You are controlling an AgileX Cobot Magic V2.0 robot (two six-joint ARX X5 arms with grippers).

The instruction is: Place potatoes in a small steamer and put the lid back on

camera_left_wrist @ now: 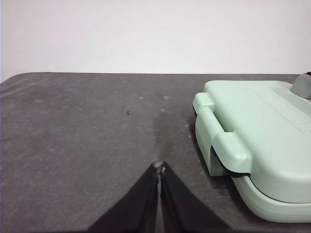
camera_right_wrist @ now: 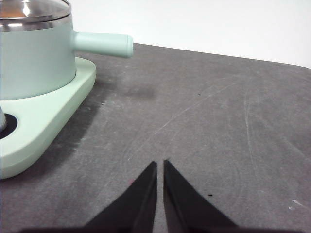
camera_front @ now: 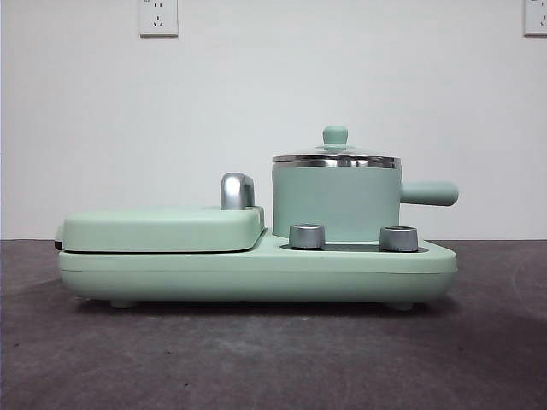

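A plain white wall (camera_front: 273, 94) fills the background, evenly lit and bare except for 2 white power sockets, one (camera_front: 159, 17) near the top left and one (camera_front: 536, 17) at the top right edge. Below it lies a dark grey, slightly scuffed table surface (camera_front: 256, 359), meeting the wall in a straight horizontal line.

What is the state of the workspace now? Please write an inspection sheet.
Surface: dark grey table, some faint scratches.
Job's things: green pot on the cooker base, lid on it; potato not seen.
Clutter: nothing seen.
Grippers: left gripper shut, low over the table beside the closed grill plate; right gripper shut, beside the pot's handle side.
Cables: nothing seen.
Surroundings: white wall, two sockets.
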